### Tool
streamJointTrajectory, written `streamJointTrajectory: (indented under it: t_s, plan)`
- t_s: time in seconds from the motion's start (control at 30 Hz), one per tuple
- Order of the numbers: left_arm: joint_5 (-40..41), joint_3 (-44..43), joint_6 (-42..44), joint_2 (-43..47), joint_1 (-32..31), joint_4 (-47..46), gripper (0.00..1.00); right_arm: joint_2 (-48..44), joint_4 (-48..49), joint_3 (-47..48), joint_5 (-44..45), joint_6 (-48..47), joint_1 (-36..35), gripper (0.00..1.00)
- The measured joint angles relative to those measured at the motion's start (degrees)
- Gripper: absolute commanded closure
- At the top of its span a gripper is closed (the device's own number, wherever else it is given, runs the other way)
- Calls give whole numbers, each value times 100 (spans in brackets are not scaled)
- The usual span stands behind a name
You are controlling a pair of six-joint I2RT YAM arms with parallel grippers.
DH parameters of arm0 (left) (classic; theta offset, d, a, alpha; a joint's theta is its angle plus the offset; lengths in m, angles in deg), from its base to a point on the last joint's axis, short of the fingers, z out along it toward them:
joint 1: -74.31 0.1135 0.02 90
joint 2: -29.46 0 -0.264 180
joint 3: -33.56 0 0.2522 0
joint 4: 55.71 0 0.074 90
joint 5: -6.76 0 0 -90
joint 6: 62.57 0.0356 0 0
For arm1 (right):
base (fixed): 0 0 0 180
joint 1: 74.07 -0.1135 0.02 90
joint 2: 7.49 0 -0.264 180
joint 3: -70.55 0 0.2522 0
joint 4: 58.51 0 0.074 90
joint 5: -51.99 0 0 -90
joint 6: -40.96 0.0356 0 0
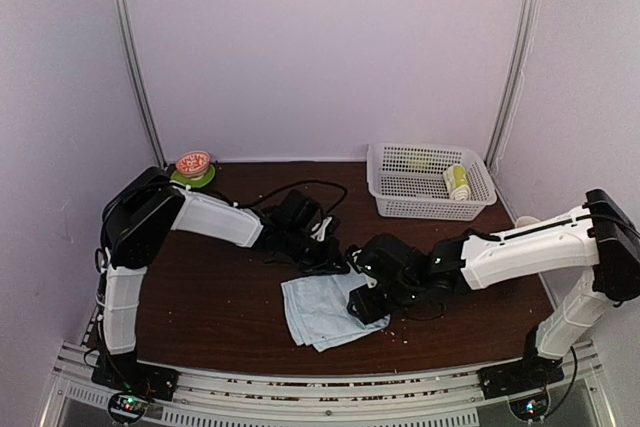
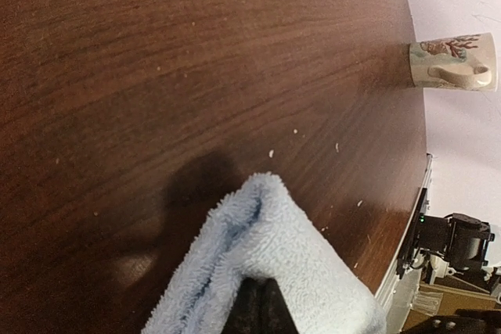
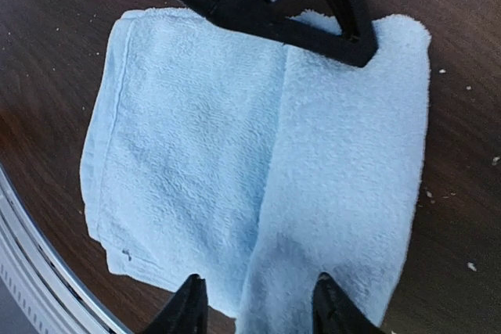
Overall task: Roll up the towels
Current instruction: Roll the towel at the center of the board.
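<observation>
Rolled green towel (image 1: 457,182) sits in the basket (image 1: 420,209), upper right: likely done. Blue towel (image 1: 320,309) lies folded flat on the table (image 1: 200,277), lower centre, not yet rolled. Left hand (image 2: 258,307) is clamped on its edge; right hand (image 3: 258,303) hovers half-open, empty.

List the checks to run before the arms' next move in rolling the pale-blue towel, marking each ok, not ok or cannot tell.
1. Left gripper shut on an edge of the pale-blue terry towel: ok.
2. Right gripper open above the towel's opposite end: ok.
3. Towel folded and lying on the dark wooden table: ok.
4. Roll already started: cannot tell.
5. Clearance between the two grippers: cannot tell.
6. Rolled lime-green towel inside the white mesh basket, out of the way: ok.
</observation>
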Motion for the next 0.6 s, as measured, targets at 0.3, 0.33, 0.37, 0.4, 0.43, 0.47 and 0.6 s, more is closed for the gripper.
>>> streamJointTrajectory:
  t_s: [0.3, 0.33, 0.37, 0.4, 0.43, 0.47, 0.6]
  plan:
    - [11, 0, 20, 0, 0, 20, 100, -162, -800, 282, 343, -291, -101, 80]
    - [11, 0, 22, 0, 0, 20, 100, -107, -826, 254, 345, -297, -138, 81]
    - [11, 0, 22, 0, 0, 20, 100, -22, -855, 229, 352, -299, -184, 82]
    - [11, 0, 22, 0, 0, 20, 100, 50, -872, 212, 356, -304, -225, 82]
    - [11, 0, 22, 0, 0, 22, 100, 131, -872, 186, 365, -308, -273, 82]
    - [11, 2, 24, 0, 0, 22, 100, 201, -870, 153, 389, -319, -321, 82]
    - [11, 11, 39, 0, 0, 22, 100, 400, -839, 138, 597, -367, -463, 80]
